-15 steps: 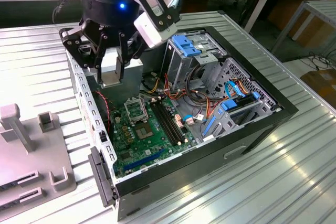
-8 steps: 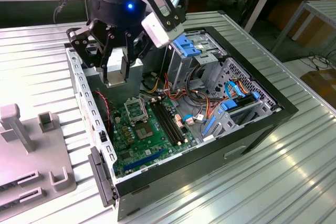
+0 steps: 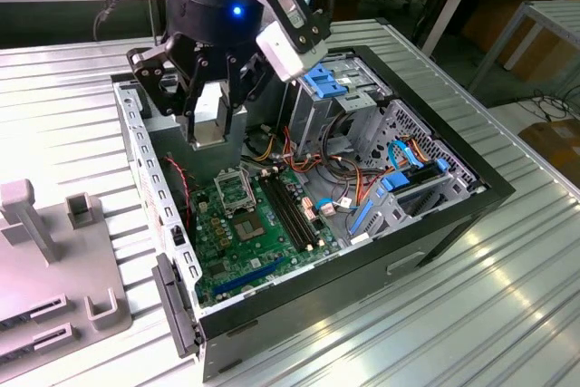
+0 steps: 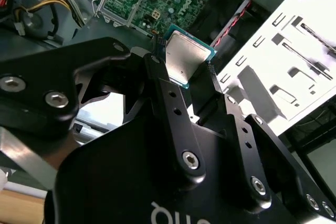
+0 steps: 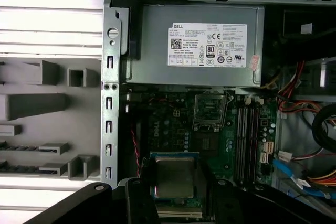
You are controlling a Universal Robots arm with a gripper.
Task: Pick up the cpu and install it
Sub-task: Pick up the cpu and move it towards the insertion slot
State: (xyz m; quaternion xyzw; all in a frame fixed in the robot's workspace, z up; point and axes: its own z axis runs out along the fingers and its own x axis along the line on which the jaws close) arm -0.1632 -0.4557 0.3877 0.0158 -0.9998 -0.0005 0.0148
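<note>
The cpu [image 4: 186, 59] is a small square chip with a dull silver top and a green edge, and my gripper [image 4: 185, 61] is shut on it, one black finger on each side. In the first wrist view the cpu [image 5: 174, 177] hangs in the gripper [image 5: 176, 182] over the green motherboard [image 5: 168, 129], a short way from the open metal-framed socket [image 5: 211, 111]. In the exterior view the gripper [image 3: 210, 133] hovers above the open computer case, over its back corner, higher than the socket [image 3: 237, 189].
A grey power supply [image 5: 199, 45] fills the case end beside the socket. Long black memory slots [image 5: 247, 135] run alongside it. Drive cages with blue clips [image 3: 335, 88] and loose cables [image 3: 362, 178] crowd the case's other half. A grey fixture tray [image 3: 54, 251] lies outside.
</note>
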